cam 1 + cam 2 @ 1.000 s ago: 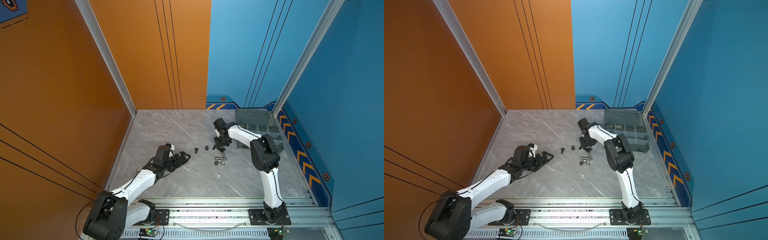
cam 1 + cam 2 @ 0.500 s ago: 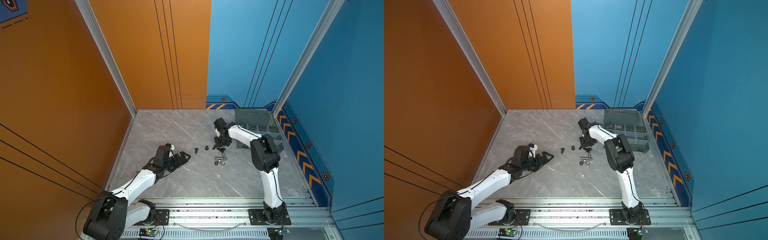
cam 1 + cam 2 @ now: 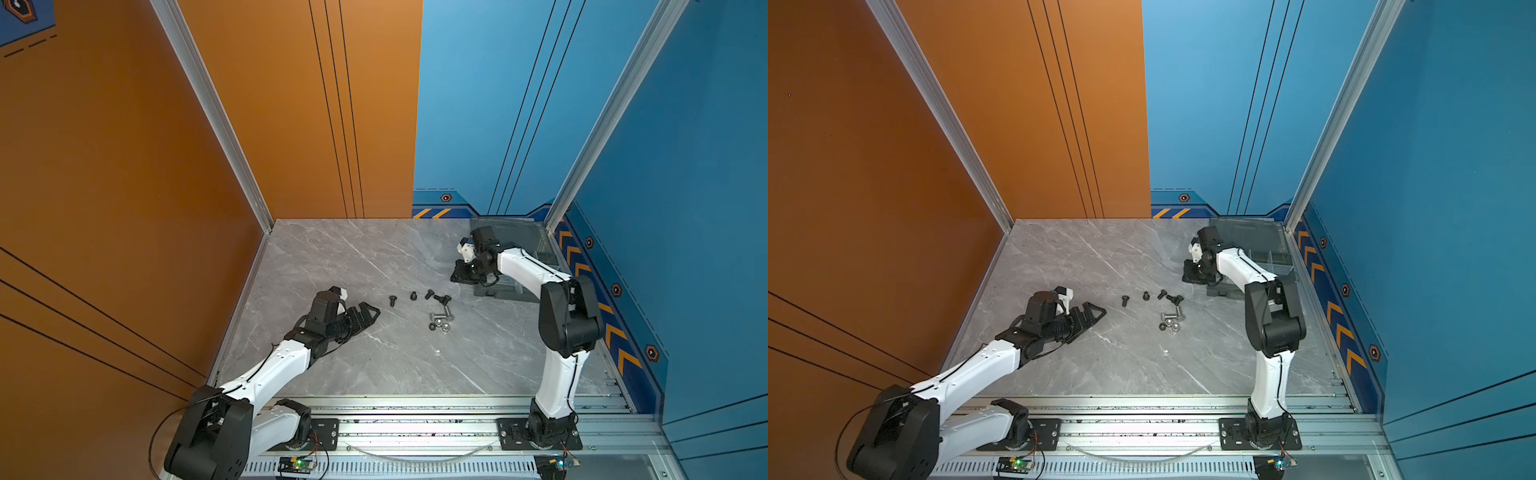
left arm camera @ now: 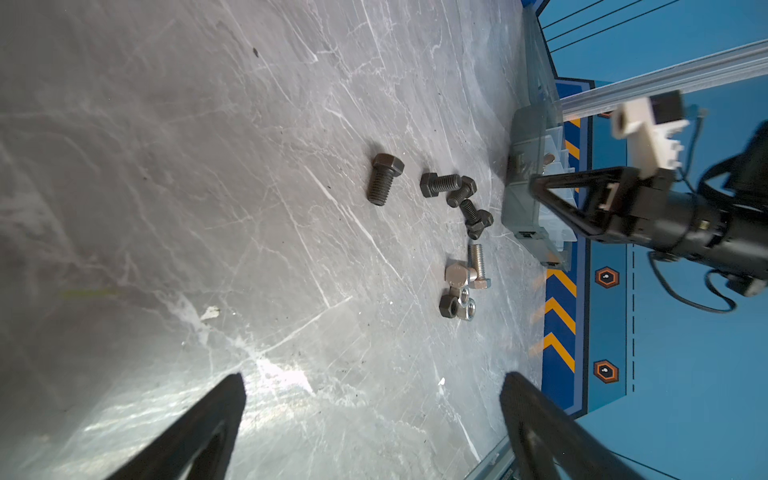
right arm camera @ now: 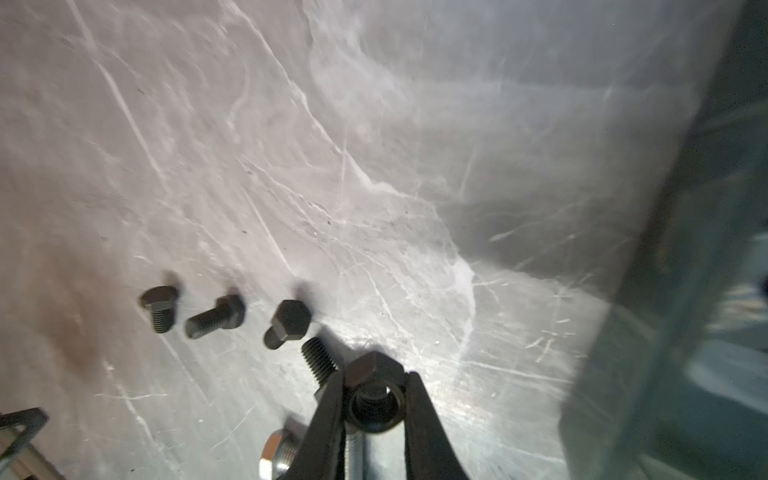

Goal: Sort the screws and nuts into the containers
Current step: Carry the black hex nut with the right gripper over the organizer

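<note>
my right gripper point(image 5: 376, 384) was nearly closed, pinching a black nut point(image 5: 374, 368) between its tips, organiser box point(image 5: 706, 311) just beside it, black screws point(image 5: 291, 320) lying on the table point(image 5: 374, 166) beyond. my left gripper point(image 4: 372, 376) stood wide open, holding nothing, silver screws point(image 4: 478, 262) well ahead.

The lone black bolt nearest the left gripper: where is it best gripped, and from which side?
Probably across the threaded shank, just below the hex head, coming straight down from above. The black bolt lies flat on the table, apart from the other bolts, so both its sides are free.
</note>
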Robot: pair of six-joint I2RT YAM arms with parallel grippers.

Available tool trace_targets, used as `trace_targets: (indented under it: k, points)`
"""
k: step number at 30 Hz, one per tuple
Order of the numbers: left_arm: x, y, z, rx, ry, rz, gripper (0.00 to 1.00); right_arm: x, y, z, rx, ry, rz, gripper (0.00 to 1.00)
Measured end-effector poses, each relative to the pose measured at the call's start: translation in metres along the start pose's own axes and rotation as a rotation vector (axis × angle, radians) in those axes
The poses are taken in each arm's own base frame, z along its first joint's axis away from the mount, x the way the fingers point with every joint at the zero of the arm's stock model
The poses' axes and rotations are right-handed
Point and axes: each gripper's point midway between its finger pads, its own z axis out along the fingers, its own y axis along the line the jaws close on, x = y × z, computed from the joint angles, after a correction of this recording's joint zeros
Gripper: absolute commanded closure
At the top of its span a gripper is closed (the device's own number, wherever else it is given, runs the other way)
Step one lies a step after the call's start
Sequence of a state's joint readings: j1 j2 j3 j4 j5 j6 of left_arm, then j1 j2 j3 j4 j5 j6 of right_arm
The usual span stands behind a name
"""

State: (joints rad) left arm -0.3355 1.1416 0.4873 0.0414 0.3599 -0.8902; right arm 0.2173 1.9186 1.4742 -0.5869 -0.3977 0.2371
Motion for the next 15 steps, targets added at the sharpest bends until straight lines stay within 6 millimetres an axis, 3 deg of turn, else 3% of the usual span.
trace_targets:
  k: [3,6,10,15]
  points:
    - [0.001,-0.001,-0.001,-0.007,-0.016,-0.011,0.02,-0.016,0.001,-0.035,-0.045,-0.078,0.014,1.00]
    - [0.005,-0.005,0.000,-0.012,-0.022,-0.017,0.02,-0.030,-0.012,-0.063,-0.055,-0.144,0.052,1.00]
    - [0.011,-0.008,0.003,-0.028,-0.032,-0.026,0.02,-0.052,-0.058,-0.083,-0.006,-0.205,0.142,1.00]
    - [0.014,-0.014,0.004,-0.046,-0.050,-0.026,0.02,-0.069,-0.119,-0.088,0.098,-0.233,0.238,1.00]
